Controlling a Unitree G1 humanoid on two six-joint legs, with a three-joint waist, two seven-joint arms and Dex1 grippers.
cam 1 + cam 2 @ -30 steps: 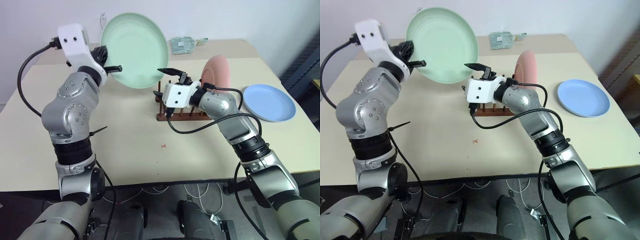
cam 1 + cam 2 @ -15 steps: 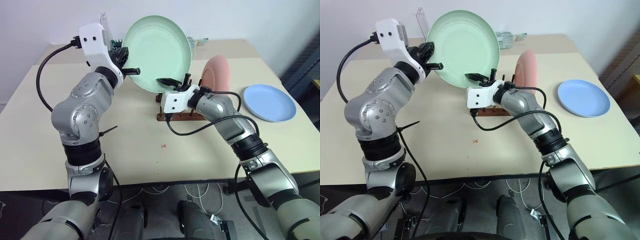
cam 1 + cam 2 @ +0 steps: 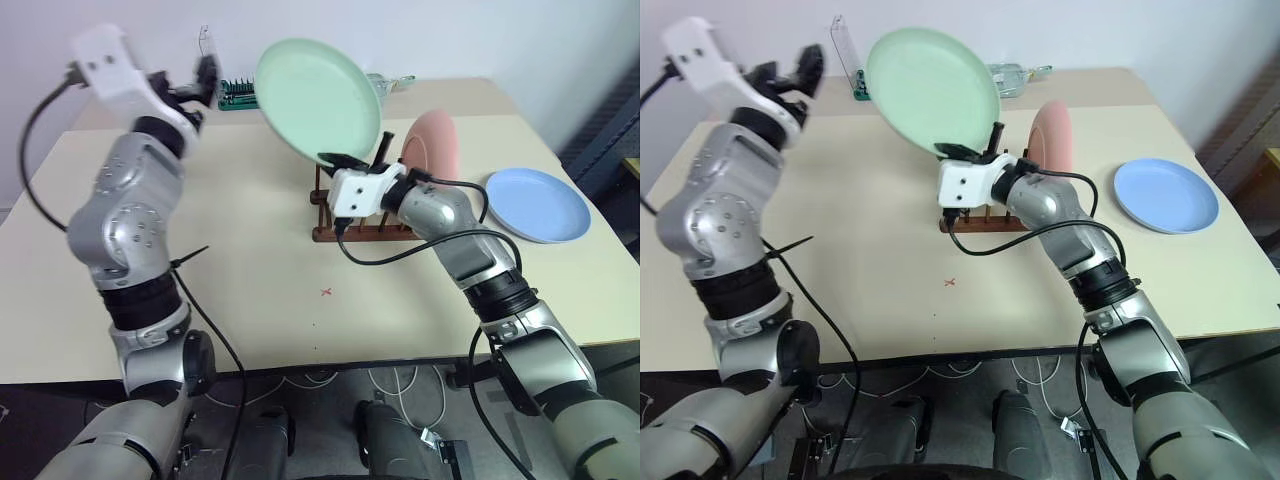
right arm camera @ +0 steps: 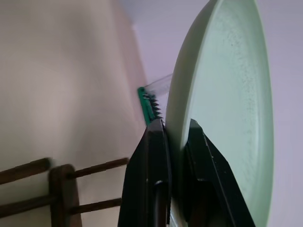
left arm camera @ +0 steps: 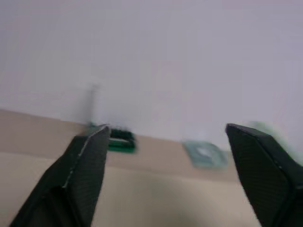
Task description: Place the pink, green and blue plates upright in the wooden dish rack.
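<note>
The desk (image 3: 250, 260) fills the middle of the head views and carries everything. Largest on show is the green plate (image 3: 318, 98), upper centre of the frame, tilted up on edge above the wooden dish rack (image 3: 345, 232). The right claw (image 3: 360, 157) is clamped on its lower rim, one finger on each face, as the right wrist view shows (image 4: 215, 94); that edge grip suits lowering the plate between the pegs on its rim rather than flat. The left claw (image 3: 200, 80), upper left of the frame, stands wide with nothing between its fingers, clear of the plate, so the right arm alone carries the load.

The blue plate (image 3: 538, 204) lies flat at the right edge of the desk, well apart from the rack, not yet racked. The pink plate (image 3: 435, 145) stands upright at the rack's right end, seemingly seated between pegs, though its foot is hidden behind the right arm.

Smaller things sit along the far edge at the top of the frame: a green tool holder (image 3: 233, 93) with a clear lid, and a pale green packet (image 3: 392, 84).

Count: three plates, one each of green, blue and pink; one rack; two claws.
</note>
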